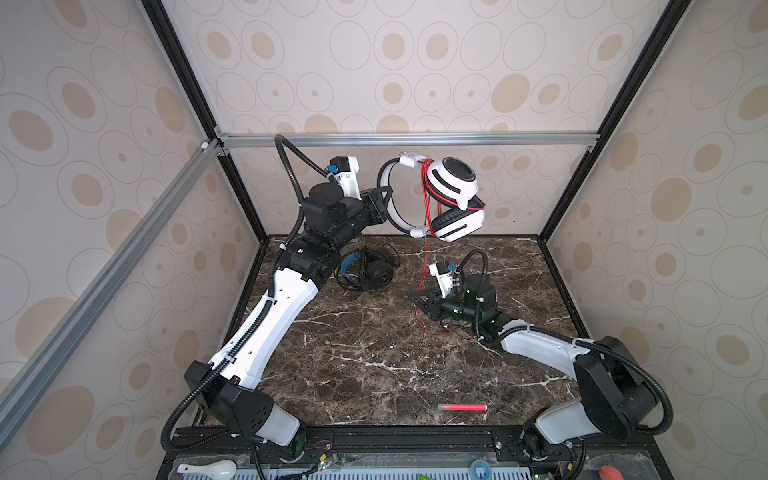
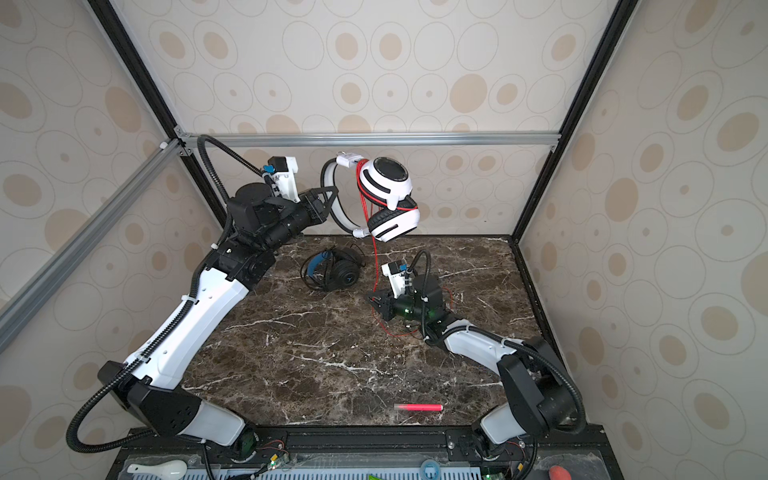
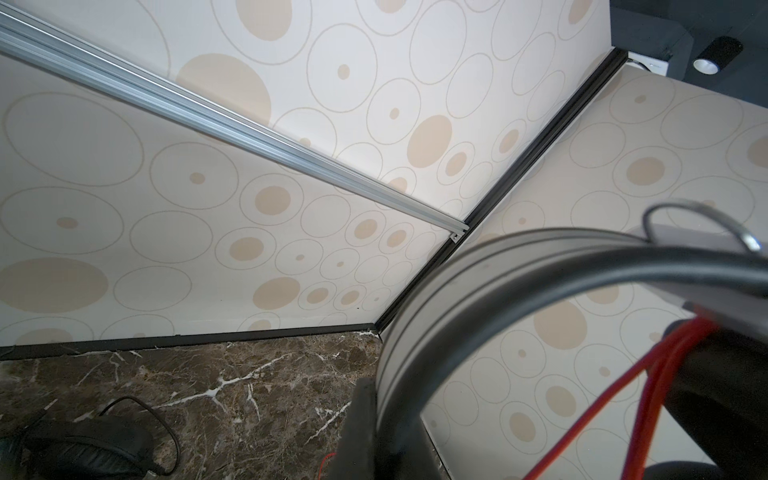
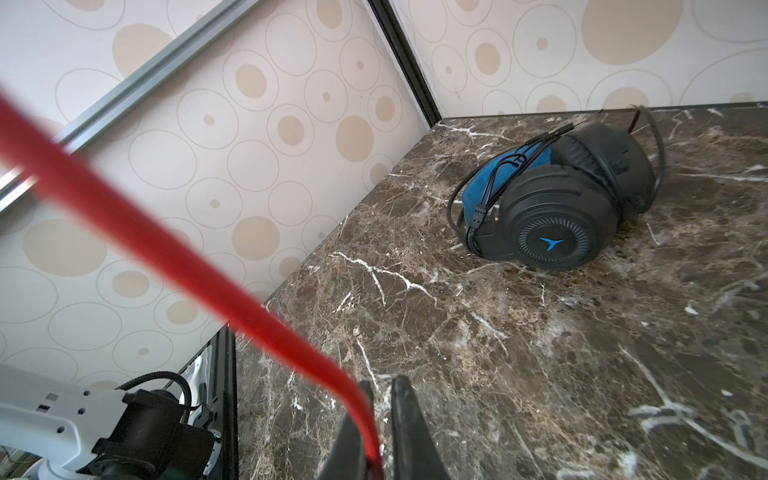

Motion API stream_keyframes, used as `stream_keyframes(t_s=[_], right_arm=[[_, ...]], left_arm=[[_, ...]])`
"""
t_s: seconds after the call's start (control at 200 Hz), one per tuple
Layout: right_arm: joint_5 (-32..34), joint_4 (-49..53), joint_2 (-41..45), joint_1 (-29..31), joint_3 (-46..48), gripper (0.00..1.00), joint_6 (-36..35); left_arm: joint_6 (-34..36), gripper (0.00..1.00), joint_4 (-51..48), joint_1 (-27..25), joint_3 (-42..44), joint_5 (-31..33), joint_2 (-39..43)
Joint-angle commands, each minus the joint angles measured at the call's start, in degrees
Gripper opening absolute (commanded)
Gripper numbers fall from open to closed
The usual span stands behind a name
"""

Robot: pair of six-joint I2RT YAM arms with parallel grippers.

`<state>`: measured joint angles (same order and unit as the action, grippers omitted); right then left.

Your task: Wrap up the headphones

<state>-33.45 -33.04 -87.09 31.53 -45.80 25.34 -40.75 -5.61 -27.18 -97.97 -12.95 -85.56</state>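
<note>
My left gripper (image 1: 386,199) (image 2: 330,199) (image 3: 386,415) is shut on the headband (image 3: 457,282) of the white headphones (image 1: 453,178) (image 2: 386,178) and holds them high near the back wall. Turns of their red cable (image 1: 424,257) (image 2: 375,257) (image 4: 166,241) go round the cups, and the rest hangs down to my right gripper (image 1: 419,301) (image 2: 374,301) (image 4: 380,395). That gripper hovers low over the table with its jaws a little apart and the cable running between them. The black headphones (image 1: 374,272) (image 2: 343,272) (image 4: 552,216) with the blue headband lie at the back left.
A red stick (image 1: 462,407) (image 2: 417,407) lies near the marble table's front edge. Loose red cable (image 1: 436,332) trails on the table under the right gripper. An aluminium rail (image 1: 407,139) crosses the back wall just behind the raised headset. Walls close in on three sides.
</note>
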Motion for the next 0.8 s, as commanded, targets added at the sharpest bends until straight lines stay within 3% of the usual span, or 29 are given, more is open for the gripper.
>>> stream_keyframes(t_s=[0.0, 0.23, 0.37, 0.795], right_arm=[[-3.12, -4.28, -3.64, 0.33, -3.75, 0.13, 0.71], [-5.46, -11.01, -11.91, 0.29, -5.47, 0.12, 4.39], [-4.72, -10.43, -12.28, 0.28, -4.55, 0.07, 3.48], [6.68, 23.30, 10.57, 5.41, 1.72, 0.00, -16.53]], left_arm=[[-2.51, 0.00, 5.57, -0.36, -3.17, -0.67, 3.68], [-1.61, 0.00, 3.30, -0.42, -5.60, 0.48, 3.80], [-1.35, 0.00, 0.57, -0.31, -7.08, 2.34, 3.32], [-1.48, 0.00, -4.53, 1.33, -9.10, 17.88, 1.30]])
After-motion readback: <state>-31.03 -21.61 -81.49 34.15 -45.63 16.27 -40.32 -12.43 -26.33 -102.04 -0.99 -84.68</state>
